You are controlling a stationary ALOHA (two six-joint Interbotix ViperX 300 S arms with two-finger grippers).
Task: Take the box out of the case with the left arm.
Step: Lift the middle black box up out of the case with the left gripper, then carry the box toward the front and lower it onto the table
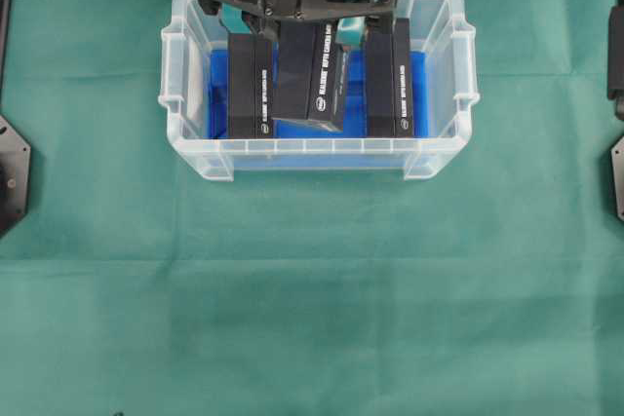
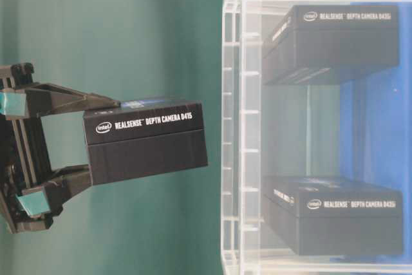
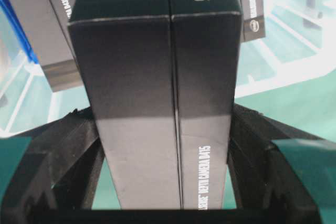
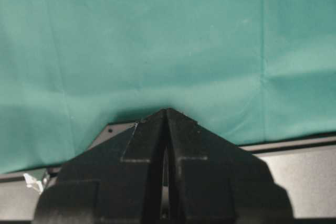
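place: robot lab bench | evidence: green cloth (image 1: 312, 289) — black arm mounts (image 1: 12, 168)

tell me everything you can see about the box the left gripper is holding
The held box is a long matte black carton, seemingly cardboard, with white lettering reading Intel RealSense Depth Camera D415 on its side and a seam running down one face. The left gripper clamps it between both fingers at one end. In the table-level view it is lifted clear of the case, slightly tilted. From overhead it hangs above the blue liner, between the two boxes standing inside.
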